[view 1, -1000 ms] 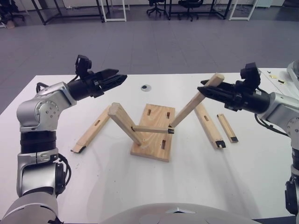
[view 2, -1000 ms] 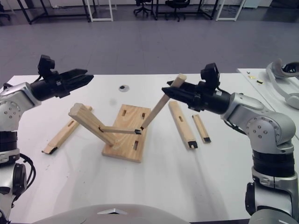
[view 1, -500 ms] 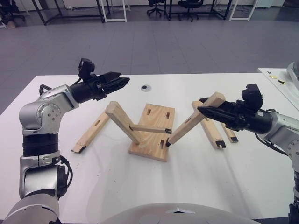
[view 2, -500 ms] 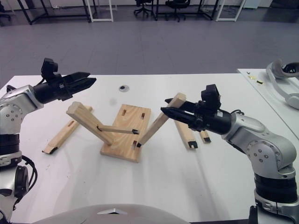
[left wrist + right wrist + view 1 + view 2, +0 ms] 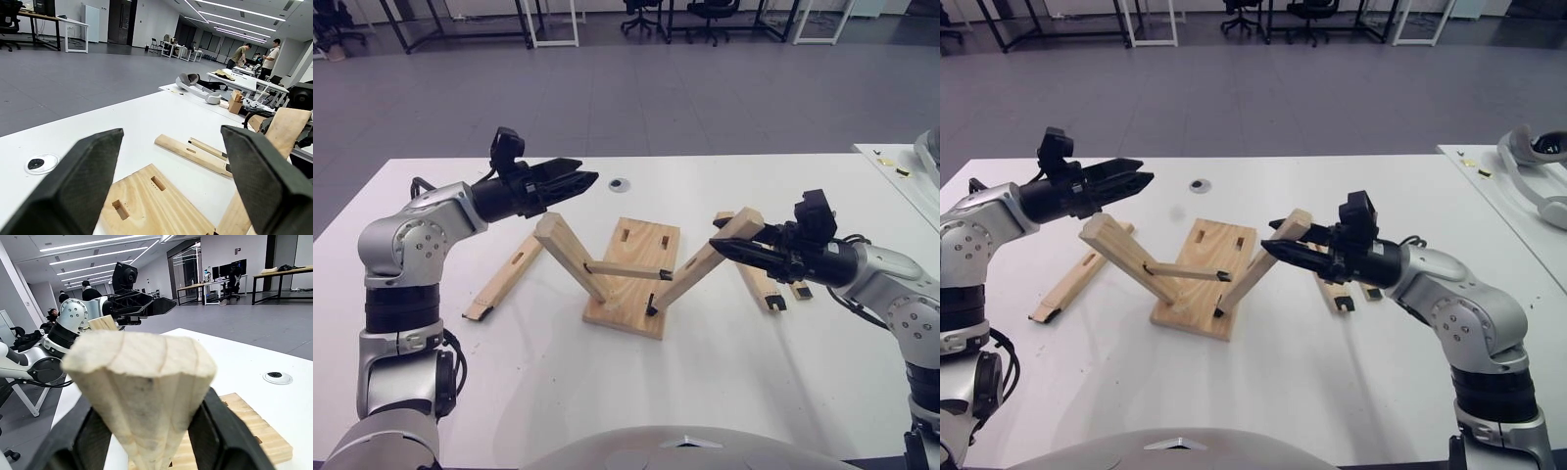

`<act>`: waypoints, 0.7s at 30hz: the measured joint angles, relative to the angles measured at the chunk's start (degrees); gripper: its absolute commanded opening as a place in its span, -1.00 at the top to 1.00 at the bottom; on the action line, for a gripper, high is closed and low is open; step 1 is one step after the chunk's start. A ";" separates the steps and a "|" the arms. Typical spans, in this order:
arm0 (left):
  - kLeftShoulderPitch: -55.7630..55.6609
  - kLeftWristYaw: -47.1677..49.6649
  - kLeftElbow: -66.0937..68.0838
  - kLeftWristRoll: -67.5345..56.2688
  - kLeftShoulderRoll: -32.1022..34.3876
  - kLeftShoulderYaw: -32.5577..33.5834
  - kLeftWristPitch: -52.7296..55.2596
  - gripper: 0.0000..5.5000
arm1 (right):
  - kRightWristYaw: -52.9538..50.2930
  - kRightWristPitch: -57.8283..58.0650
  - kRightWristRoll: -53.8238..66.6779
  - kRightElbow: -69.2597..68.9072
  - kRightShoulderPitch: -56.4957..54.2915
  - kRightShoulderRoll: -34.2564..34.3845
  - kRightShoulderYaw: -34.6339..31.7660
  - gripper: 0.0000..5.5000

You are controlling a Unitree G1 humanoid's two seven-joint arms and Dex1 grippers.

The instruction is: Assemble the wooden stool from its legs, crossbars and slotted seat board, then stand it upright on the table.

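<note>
The slotted seat board (image 5: 641, 240) lies flat mid-table. One leg (image 5: 570, 257) leans tilted on its left edge, with a crossbar (image 5: 625, 269) sticking out of it to the right. My right gripper (image 5: 726, 248) is shut on the upper part of a second leg (image 5: 697, 269). That leg slants down to the left, its lower end on the board's near right corner, close to the crossbar's free end. My left gripper (image 5: 579, 182) is open in the air above and behind the leaning leg, holding nothing. In the right wrist view the held leg's end (image 5: 142, 387) sits between the fingers (image 5: 93, 440).
A loose slotted leg (image 5: 504, 272) lies left of the board. Another leg (image 5: 759, 284) and a short crossbar (image 5: 800, 289) lie under my right arm. A round cable grommet (image 5: 620, 183) sits behind the board. A white headset (image 5: 1542, 147) rests on the neighbouring table.
My right gripper has come down and to the left with its leg, whose lower end dropped from the crossbar's tip onto the board. My left gripper has crept right.
</note>
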 measured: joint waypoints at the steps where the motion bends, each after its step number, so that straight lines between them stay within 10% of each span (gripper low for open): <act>1: 0.00 0.02 -0.24 -0.12 0.00 0.00 0.20 -0.34 | 0.10 -0.19 -0.36 0.10 -0.09 0.00 0.18 0.24; 21: 0.65 0.58 -1.82 -1.79 -0.50 -0.23 0.60 -0.34 | 3.49 -4.10 -2.62 1.81 -2.33 0.05 -1.88 0.25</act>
